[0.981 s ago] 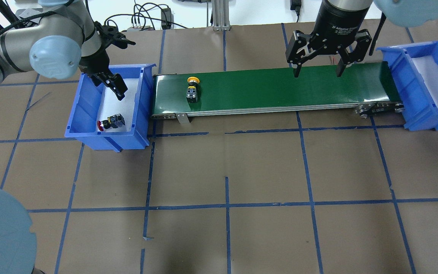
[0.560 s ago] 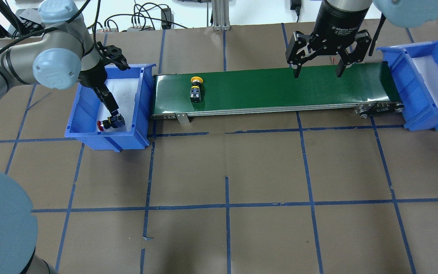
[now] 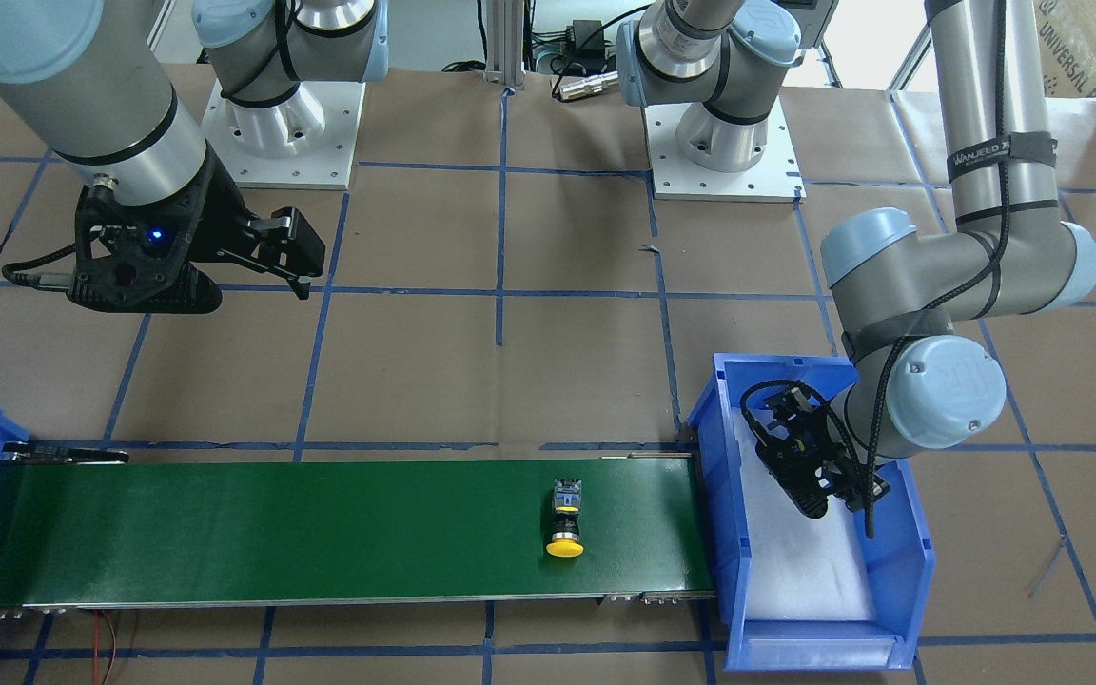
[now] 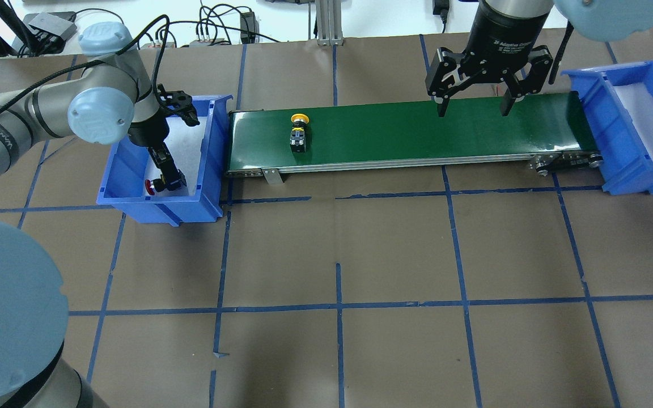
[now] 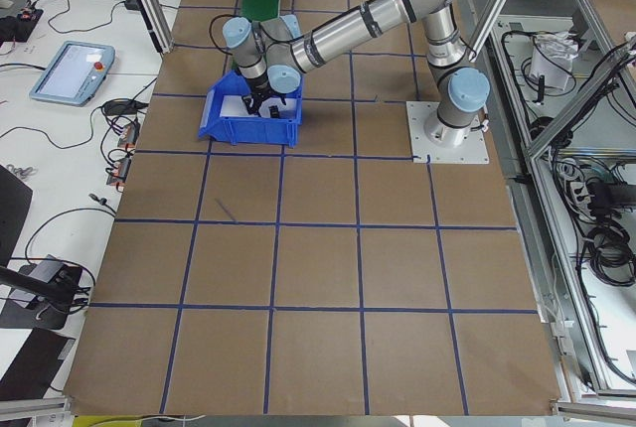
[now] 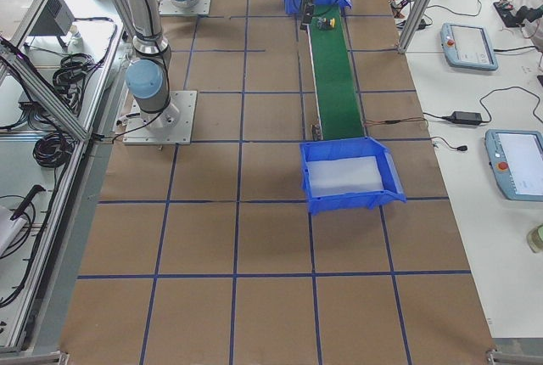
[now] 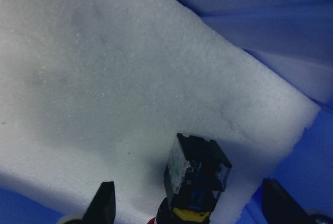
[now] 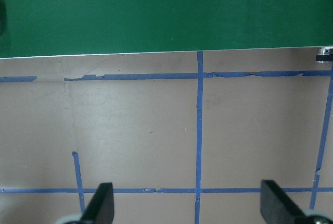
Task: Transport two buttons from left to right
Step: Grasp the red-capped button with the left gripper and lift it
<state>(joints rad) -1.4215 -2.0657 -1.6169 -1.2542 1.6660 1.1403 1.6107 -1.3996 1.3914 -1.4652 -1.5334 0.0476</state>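
The red button (image 4: pixel 163 184) lies on its side on white foam in the left blue bin (image 4: pixel 156 205), red cap toward the bin's left wall. My left gripper (image 4: pixel 168 174) is down in the bin, open, with its fingers (image 7: pixel 104 206) on either side of the button's black body (image 7: pixel 197 174) and not touching it. The yellow button (image 4: pixel 298 133) lies on the green conveyor belt (image 4: pixel 417 130) near its left end, and also shows in the front view (image 3: pixel 565 521). My right gripper (image 4: pixel 472 107) is open and empty above the belt's right part.
The right blue bin (image 4: pixel 627 170) with a white foam floor stands at the belt's right end. The left bin's walls (image 3: pixel 729 476) closely surround my left gripper. Brown table with blue tape lines lies in front of the belt (image 8: pixel 197 130).
My left gripper has dropped into the left bin, down around the red button. The yellow button has moved a little to the right on the belt. The right arm has stayed still.
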